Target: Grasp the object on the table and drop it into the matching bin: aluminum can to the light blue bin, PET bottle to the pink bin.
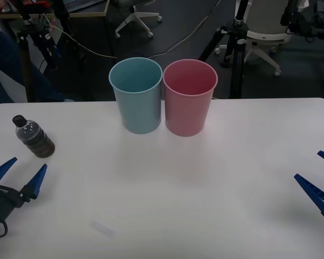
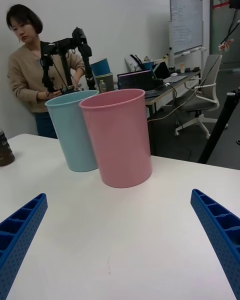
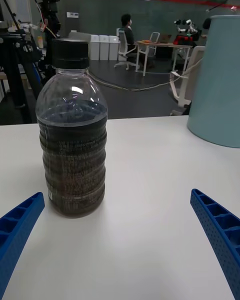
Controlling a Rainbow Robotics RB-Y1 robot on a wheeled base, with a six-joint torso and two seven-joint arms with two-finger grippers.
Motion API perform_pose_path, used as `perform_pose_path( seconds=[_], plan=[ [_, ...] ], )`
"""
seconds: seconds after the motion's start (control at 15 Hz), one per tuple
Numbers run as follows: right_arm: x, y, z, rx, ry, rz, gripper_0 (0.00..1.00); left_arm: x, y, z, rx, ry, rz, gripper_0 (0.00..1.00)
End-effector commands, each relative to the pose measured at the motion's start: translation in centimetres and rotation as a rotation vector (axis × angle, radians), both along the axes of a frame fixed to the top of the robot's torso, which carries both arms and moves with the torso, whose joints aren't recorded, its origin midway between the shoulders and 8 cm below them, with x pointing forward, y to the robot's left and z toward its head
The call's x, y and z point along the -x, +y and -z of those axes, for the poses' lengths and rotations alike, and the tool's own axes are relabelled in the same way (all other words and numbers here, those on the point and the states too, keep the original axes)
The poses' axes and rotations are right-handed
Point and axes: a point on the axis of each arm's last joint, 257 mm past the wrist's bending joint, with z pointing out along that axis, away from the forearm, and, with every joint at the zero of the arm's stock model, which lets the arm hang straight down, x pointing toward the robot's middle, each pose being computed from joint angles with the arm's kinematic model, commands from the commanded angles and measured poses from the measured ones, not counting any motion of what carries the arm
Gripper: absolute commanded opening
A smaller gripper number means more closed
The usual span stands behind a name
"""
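White table [image 1: 167, 205], PET bottle [image 1: 34, 137] upright near left edge, office chairs [image 1: 262, 38] behind

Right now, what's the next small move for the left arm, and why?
Probably ease the left gripper forward toward the PET bottle until its fingers straddle it. The bottle stands upright on the table just ahead of the open fingers, ungrasped. The right gripper waits open at the table's right edge.

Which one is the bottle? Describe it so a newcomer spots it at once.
Start at the white table and the two tall bins standing side by side at its far middle, light blue bin and pink bin. Look toward the left edge, just ahead of the open left gripper. The bottle stands there: small, clear, black-capped, dark lower half, much shorter than the bins.
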Motion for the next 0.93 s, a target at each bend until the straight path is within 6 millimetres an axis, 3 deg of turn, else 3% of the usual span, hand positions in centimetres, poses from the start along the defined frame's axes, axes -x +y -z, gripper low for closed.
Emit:
perform_pose_path(
  seconds=[0.07,0.6,0.93],
  plan=[
    [0.0,0.0,0.0,0.0,0.0,0.0,1.0,-0.9,0.2,-0.3,-0.006,-0.006,-0.011,1.0],
    [0.0,0.0,0.0,0.0,0.0,0.0,1.0,-2.9,1.9,-1.0,-0.014,0.002,-0.082,1.0],
    [0.0,0.0,0.0,0.0,0.0,0.0,1.0,-4.7,1.3,-0.7,0.007,0.007,-0.078,1.0]
  ],
)
